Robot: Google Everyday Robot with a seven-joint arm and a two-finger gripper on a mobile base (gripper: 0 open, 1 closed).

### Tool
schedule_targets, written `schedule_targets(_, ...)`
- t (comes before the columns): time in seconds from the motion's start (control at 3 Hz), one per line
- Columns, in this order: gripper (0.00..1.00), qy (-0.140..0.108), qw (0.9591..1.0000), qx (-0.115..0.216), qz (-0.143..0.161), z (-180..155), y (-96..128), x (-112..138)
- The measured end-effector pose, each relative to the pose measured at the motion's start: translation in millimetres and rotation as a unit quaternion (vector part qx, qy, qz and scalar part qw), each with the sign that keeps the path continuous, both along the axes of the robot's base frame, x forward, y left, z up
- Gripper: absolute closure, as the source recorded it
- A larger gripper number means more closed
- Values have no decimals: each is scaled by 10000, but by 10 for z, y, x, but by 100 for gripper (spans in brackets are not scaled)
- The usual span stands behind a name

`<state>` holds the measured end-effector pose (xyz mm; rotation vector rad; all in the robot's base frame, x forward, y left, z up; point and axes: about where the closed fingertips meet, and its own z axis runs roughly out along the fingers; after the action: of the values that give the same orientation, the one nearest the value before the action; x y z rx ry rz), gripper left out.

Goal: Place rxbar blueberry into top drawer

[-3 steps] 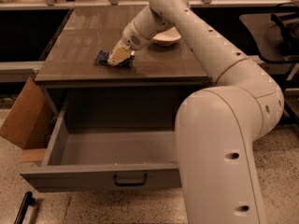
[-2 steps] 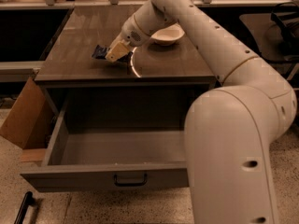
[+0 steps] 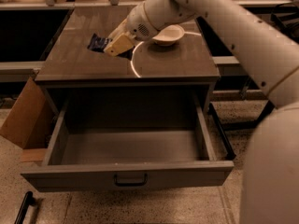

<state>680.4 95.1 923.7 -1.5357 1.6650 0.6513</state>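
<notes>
Office or lab workspace: a grey metal cabinet with its top drawer open stands on a speckled hard floor, a cardboard flap beside it. A white robot arm's pincer is over the dark surface, left rear.

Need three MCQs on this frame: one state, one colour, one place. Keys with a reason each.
1. The top drawer is: A shut; B pulled open; C taken out and set on the floor.
2. The bowl on the cabinet top is: A white; B red; C green.
3. The rxbar blueberry is: A in the top drawer; B in the bowl; C at the gripper, over the cabinet top.

Key:
1 B, its bare inside shows below the cabinet top.
2 A, it looks pale white against the dark surface.
3 C, the dark wrapper juts from the gripper's tip.
</notes>
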Motion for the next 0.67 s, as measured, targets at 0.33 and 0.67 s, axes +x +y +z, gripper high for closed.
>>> schedule_targets(0.33,100,64,10000,-31,35,-67,7,-77)
schedule_targets(0.67,100,68,9996,-161,213,-115,47,-150)
